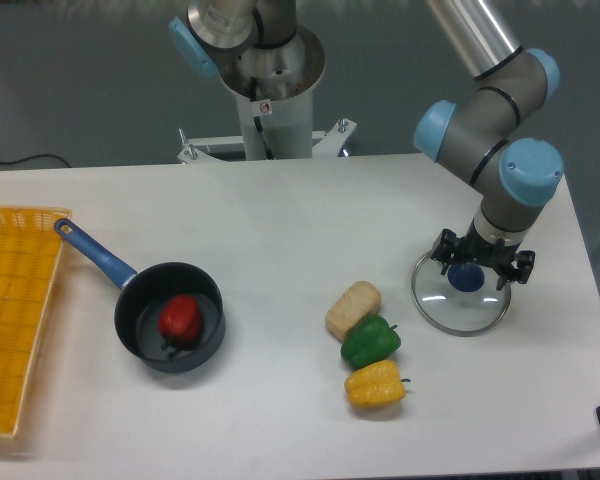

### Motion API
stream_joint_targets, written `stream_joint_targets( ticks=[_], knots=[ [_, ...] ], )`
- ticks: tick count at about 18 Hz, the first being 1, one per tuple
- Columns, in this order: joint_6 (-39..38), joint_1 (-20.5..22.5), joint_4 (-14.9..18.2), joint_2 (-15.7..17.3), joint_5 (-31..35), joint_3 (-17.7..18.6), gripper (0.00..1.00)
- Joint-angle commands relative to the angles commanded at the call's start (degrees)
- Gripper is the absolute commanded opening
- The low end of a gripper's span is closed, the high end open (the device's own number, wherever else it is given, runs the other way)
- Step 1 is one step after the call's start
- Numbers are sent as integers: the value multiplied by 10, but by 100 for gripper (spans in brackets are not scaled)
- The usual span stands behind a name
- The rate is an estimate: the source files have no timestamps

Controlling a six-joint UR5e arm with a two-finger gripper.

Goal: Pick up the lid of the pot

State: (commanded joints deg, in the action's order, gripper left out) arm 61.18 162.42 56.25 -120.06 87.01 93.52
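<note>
On the table [250, 240], the fingers [447, 246] are spread about the knob [467, 278] of the lid [448, 313]; grasp alignment seems in hand, with careful closing needed next.

We list: pot lid [442, 303], one; round, clear, pale rim, blue knob [466, 278] uppermost; lying flat on the white surface [270, 130], at the right.

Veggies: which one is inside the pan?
The red one: it lies inside the black pan, while the green one and yellow one are outside it, on the table.
</note>
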Motion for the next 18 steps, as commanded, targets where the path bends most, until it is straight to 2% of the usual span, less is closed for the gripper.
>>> stream_joint_targets(
  ticks=[13, 18],
  knots=[
    [1, 1, -4, -2, 2, 4, 99],
    [2, 0, -18, -2, 3, 10, 98]
  ],
)
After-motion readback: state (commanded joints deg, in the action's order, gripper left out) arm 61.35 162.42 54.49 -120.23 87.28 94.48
